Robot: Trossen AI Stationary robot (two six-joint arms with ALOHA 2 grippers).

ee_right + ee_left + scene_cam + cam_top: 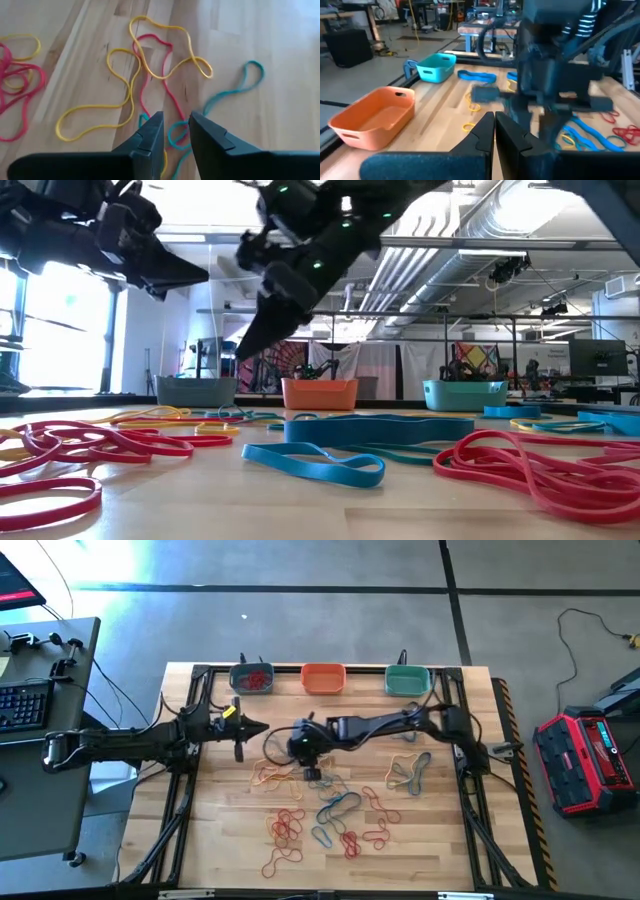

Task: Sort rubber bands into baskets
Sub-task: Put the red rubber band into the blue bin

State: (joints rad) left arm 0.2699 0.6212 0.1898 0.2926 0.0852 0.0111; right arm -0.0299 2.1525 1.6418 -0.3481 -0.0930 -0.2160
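Rubber bands (320,815) in red, yellow and blue lie strewn across the near half of the tabletop (220,840), most of them tangled toward the middle and the near edge, with a smaller cluster toward the right edge. Over the tangle at mid-tabletop hangs the right claw (176,131), its fingers parted by a narrow gap and gripping nothing, pointed down at overlapping yellow, red and teal loops. Beside it, toward the left edge and a little farther back, the left claw (494,131) hovers above the wood with its fingers pressed together; no band shows between them. Along the far edge stand the three baskets: the grey-blue basket (252,679) at the left, already holding a few red bands, the orange basket (323,678) in the middle and the teal basket (408,680) at the right, the latter two apparently bare inside. The bands look light, thin and floppy; one would likely sag and stretch when lifted, and a crossed neighbour could be dragged up with it. The safest hold is probably a free stretch of a single loop lying clear of the others, pinched flat against the wood, rather than any point where colours overlap.
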